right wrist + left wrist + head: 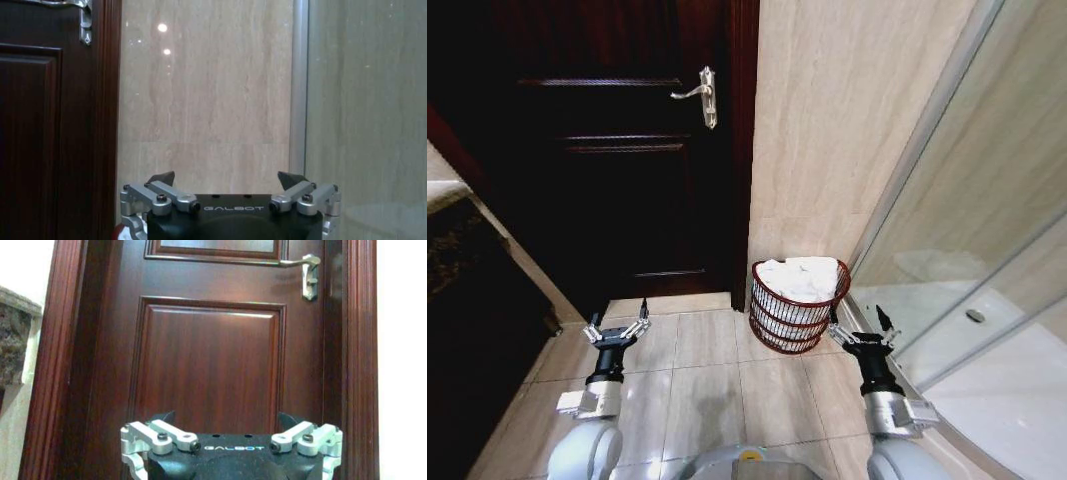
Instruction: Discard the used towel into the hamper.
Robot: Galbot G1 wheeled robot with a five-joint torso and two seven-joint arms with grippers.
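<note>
Hamper: the small reddish-brown open-weave wire hamper (798, 305) stood on the beige tiled floor (707, 385), at the foot of the beige wall, between the dark wooden door (627, 150) and the glass shower screen (967, 250)
Towel: a crumpled white towel (799, 277) lay inside the hamper, filling it to the rim
Left hand: the left hand (616, 331) hung low above the floor before the door, fingers spread apart, empty
Right hand: the right hand (861, 330) hung just beside the hamper, on its shower side, fingers spread apart, empty
</note>
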